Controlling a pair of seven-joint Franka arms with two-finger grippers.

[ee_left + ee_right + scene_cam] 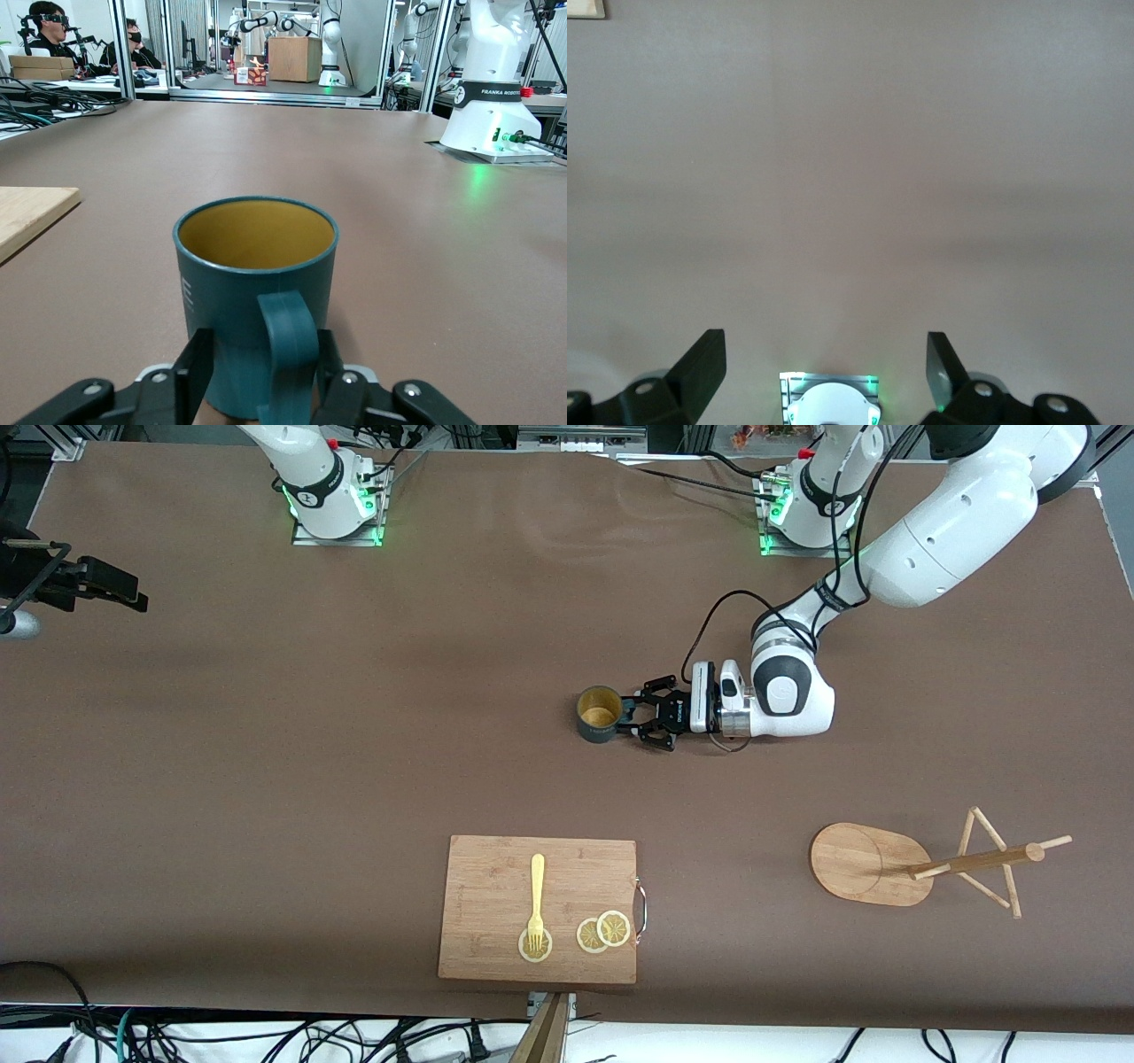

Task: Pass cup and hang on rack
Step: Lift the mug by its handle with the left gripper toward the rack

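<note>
In the front view, the cup [599, 713] is standing upright on the brown table [266, 779] just above the middle of the frame, its yellowish inside facing up. The left gripper [631, 716] is reaching in level from the frame's right, its fingers bracketing the cup's handle side. The rack [921, 864] is standing upright at lower right, pegs pointing out in several directions. A cutting board [478, 903] at lower centre is carrying a fork [536, 899] and lemon slices [603, 932]. The right arm is waiting, its base at upper left.

In the left wrist view, the cup [255, 292] is filling the centre, and the handle [288, 354] is sitting between the two fingers [195, 372], which are flanking it closely; whether they are pinching it cannot be told.

In the right wrist view, the right gripper [826, 359] is hanging over bare table with its fingers spread wide and holding nothing.

The cup looks rigid, light and probably smooth-glazed, so it could slip or chip if knocked. The handle looks like the soundest place to grasp.
</note>
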